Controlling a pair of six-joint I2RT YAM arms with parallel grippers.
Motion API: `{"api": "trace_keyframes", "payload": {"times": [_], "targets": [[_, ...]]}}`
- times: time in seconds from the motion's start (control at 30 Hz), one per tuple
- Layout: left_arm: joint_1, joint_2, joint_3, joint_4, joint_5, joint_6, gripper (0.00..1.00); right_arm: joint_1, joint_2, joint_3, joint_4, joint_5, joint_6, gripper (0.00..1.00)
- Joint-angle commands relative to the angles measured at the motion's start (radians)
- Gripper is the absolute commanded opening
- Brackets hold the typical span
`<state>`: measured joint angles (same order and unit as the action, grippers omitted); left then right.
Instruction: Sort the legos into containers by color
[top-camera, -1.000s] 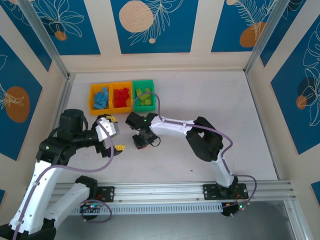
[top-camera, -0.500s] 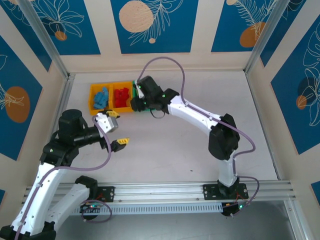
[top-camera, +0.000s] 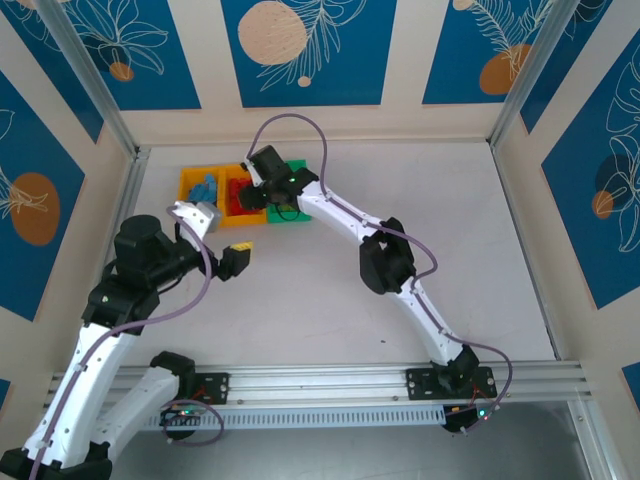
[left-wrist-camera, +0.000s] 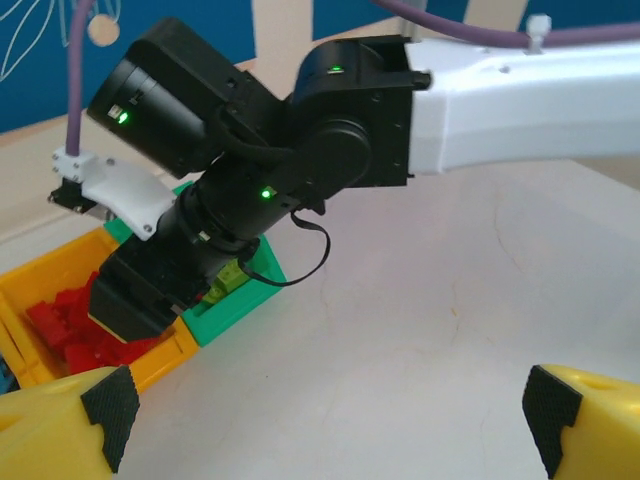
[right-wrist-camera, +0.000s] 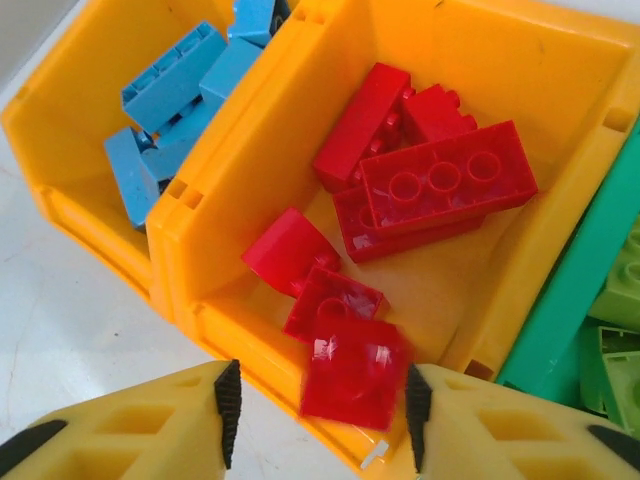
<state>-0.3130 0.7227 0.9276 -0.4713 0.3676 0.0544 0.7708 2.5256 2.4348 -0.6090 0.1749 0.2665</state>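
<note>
My right gripper (right-wrist-camera: 318, 400) hangs open over the middle orange-yellow bin (right-wrist-camera: 560, 70). A red brick (right-wrist-camera: 352, 372), blurred, sits loose between its fingers above the bin's near wall. Several red bricks (right-wrist-camera: 430, 180) lie inside that bin. Light blue bricks (right-wrist-camera: 170, 90) fill the left orange-yellow bin (top-camera: 190, 190). Lime green bricks (right-wrist-camera: 615, 330) lie in the green bin (top-camera: 296, 188). From above, the right gripper (top-camera: 256, 196) covers the red bin. My left gripper (top-camera: 228, 258) is open and empty over bare table, in front of the bins.
The right arm (top-camera: 340, 215) stretches diagonally from its base to the bins at the back left. In the left wrist view the right wrist (left-wrist-camera: 260, 170) hangs over the red bin, with white table (left-wrist-camera: 450, 300) in front. A wall runs close behind the bins.
The right arm swung from the table's middle to the bins, passing the green one, and now stands open over the red bin. The left gripper drew back and rose slightly.
</note>
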Motion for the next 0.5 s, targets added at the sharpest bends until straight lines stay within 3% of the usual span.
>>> {"api": "trace_keyframes", "payload": {"times": [0.0, 0.2, 0.33, 0.47], "targets": [[-0.008, -0.002, -0.04, 0.083, -0.076, -0.179, 1.0, -0.008, -0.032, 0.067, -0.067, -0.02, -0.014, 0.53], [-0.008, -0.003, -0.061, 0.061, -0.294, -0.218, 1.0, -0.012, -0.202, -0.061, -0.077, -0.025, -0.02, 0.53], [-0.007, 0.009, -0.119, 0.1, -0.493, -0.25, 1.0, -0.024, -0.477, -0.384, 0.02, -0.016, -0.017, 0.53], [-0.005, 0.06, -0.209, 0.217, -0.617, -0.24, 1.0, -0.054, -0.808, -0.766, 0.129, 0.067, -0.014, 0.55]]}}
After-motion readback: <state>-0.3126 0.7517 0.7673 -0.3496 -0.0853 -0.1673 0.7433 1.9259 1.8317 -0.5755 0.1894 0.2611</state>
